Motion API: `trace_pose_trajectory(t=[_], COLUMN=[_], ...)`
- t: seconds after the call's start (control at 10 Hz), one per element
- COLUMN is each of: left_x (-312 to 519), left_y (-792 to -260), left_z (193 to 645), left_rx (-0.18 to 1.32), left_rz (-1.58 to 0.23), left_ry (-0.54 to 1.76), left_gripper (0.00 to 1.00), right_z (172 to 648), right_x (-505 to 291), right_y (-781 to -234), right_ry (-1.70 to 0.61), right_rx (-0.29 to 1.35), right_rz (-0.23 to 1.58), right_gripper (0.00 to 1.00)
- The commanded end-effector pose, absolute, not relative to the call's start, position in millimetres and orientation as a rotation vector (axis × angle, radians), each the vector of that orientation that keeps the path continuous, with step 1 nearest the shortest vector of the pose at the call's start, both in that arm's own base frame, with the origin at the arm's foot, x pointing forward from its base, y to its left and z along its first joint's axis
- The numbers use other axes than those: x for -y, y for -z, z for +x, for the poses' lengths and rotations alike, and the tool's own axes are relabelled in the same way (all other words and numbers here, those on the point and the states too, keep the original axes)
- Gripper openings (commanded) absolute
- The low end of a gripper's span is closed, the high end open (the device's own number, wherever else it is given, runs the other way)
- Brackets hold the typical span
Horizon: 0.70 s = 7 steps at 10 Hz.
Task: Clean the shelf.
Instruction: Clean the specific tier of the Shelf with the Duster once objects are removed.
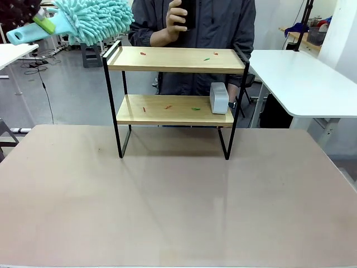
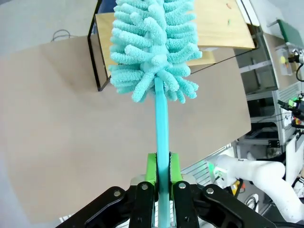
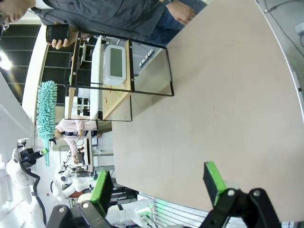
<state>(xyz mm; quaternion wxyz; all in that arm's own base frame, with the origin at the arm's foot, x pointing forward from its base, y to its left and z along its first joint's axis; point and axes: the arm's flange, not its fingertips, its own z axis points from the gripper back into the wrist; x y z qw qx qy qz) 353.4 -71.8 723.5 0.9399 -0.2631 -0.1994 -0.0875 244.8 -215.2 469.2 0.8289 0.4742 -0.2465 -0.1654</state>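
The shelf (image 1: 174,84) stands upright at the far middle of the tan table (image 1: 178,212), its back near the far edge and just in front of the person (image 1: 195,33). A broad stretch of tabletop lies between its black legs and the near edge, with room on both sides. The left gripper (image 2: 163,167) is clenched on the handle of one turquoise duster (image 2: 152,47), whose fluffy head hangs by the top board's left end; I cannot tell if they touch. The right gripper (image 3: 158,183) is released, its fingers wide apart over the table. There are two boards, with three small red and green scraps (image 1: 206,58) on each, and one grey box (image 1: 219,97) at the lower board's right end
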Motion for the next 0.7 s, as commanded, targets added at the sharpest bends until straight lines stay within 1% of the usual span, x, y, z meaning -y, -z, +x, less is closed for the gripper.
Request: trace_pose_trajectory(t=[0.0, 0.1, 0.3, 0.4, 0.6], left_x=[71.9, 70.1, 93.0, 106.6, 127.8], left_y=[-723.1, -724.9, -735.8, -735.8, -721.2], left_z=[353.3, 353.7, 368.7, 378.7, 397.6], left_rx=[0.407, 0.419, 0.388, 0.36, 0.329], left_rz=[-0.536, -0.541, -0.465, -0.454, -0.446], left_ry=[0.178, 0.189, 0.15, 0.169, 0.118], left_gripper=[0.12, 0.12, 0.12, 0.12, 0.12], right_z=[247.3, 247.3, 247.3, 247.3, 247.3], right_x=[215.1, 215.1, 215.1, 215.1, 215.1], right_y=[-470.2, -470.2, -470.2, -470.2, -470.2], right_ry=[0.332, 0.332, 0.332, 0.332, 0.332], right_rx=[0.552, 0.552, 0.552, 0.552, 0.552], right_rz=[1.019, 1.019, 1.019, 1.019, 1.019], right_gripper=[1.0, 1.0, 1.0, 1.0, 1.0])
